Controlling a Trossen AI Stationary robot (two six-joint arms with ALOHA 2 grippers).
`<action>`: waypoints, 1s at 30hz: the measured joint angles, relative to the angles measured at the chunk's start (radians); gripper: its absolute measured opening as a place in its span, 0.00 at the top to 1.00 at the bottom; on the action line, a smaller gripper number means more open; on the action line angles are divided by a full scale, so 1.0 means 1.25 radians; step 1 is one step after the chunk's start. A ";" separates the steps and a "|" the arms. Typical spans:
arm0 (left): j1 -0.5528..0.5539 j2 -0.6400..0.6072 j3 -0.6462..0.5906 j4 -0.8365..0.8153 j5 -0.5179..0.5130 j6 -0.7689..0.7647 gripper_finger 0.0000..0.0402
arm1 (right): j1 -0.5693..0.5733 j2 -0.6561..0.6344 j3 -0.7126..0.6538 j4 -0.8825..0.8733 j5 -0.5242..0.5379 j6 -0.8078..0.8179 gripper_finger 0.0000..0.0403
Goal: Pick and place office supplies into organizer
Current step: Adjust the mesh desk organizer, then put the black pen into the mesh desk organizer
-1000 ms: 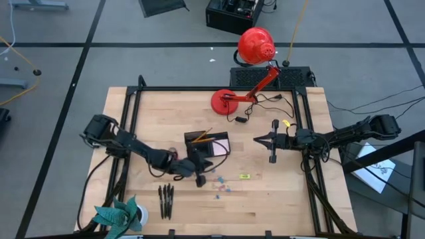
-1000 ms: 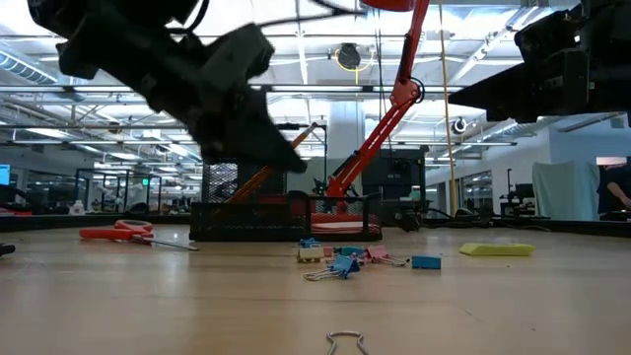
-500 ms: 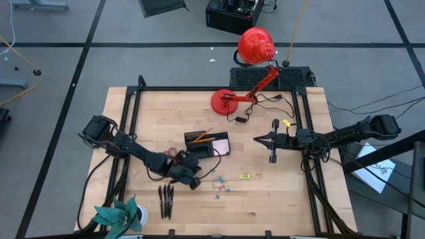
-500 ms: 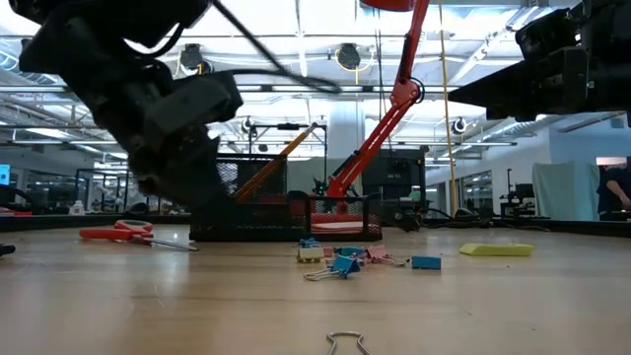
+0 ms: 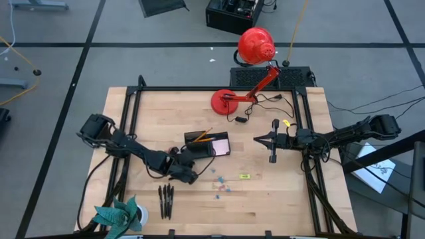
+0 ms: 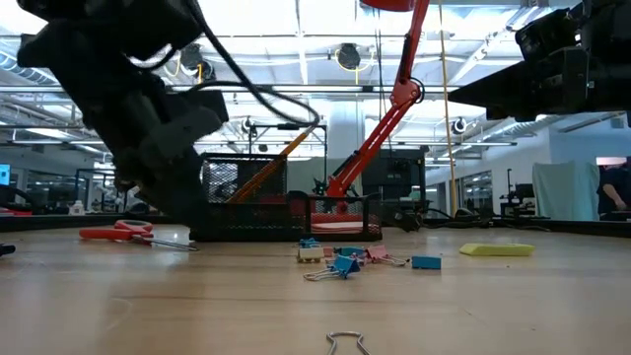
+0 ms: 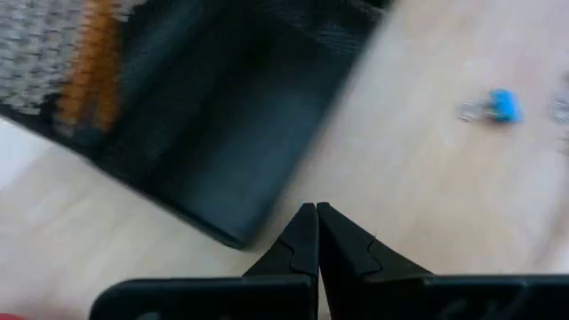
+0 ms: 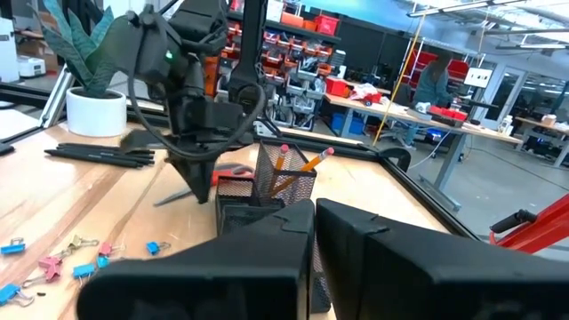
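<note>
The black mesh organizer (image 5: pixel 209 143) stands mid-table with an orange pencil (image 5: pixel 202 135) leaning in it and a pale pink notepad (image 5: pixel 221 147) in its right half. My left gripper (image 7: pixel 316 210) is shut and points steeply down just off the organizer's near left corner (image 7: pixel 233 238), holding nothing. Red-handled scissors (image 6: pixel 128 234) lie flat on the table beside it. Three dark pens (image 5: pixel 166 199) lie side by side near the front edge. Small coloured clips (image 6: pixel 340 258) and a yellow bit (image 5: pixel 244 176) lie to the organizer's near right. My right gripper (image 5: pixel 257 139) hovers shut at the right, level.
A red desk lamp stands at the back on its round base (image 5: pixel 224 101), its cord (image 5: pixel 255 109) trailing on the table. A teal plant in a white pot (image 5: pixel 121 216) sits at the near left corner. A bare wire clip (image 6: pixel 345 342) lies near the low camera.
My left gripper has gone toward the table's left edge, away from the coloured clips, sinking a little. It has tipped from a shallow slant to pointing steeply down and has rolled, staying shut. Nothing on the table has moved.
</note>
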 joint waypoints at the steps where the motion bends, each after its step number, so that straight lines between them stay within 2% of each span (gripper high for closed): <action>1: 0.005 0.000 0.000 0.000 -0.005 0.000 0.99 | 0.000 0.000 0.000 0.000 0.000 0.000 0.98; 15: 0.045 0.000 0.000 0.015 -0.014 0.032 0.99 | 0.000 0.000 0.000 0.000 0.001 -0.002 0.98; 19: 0.025 0.000 0.002 0.057 0.011 0.062 0.99 | 0.000 0.000 0.000 0.000 0.001 -0.002 0.98; 23: -0.015 0.000 0.051 0.031 0.015 0.076 0.99 | 0.000 0.000 0.000 0.000 0.001 -0.002 0.98; 26: -0.060 0.000 0.111 -0.033 -0.038 0.101 0.99 | 0.000 0.000 0.000 0.000 0.001 -0.002 0.98; 30: -0.147 0.000 0.192 -0.046 -0.204 0.222 1.00 | 0.000 0.000 0.000 0.000 0.001 -0.002 0.98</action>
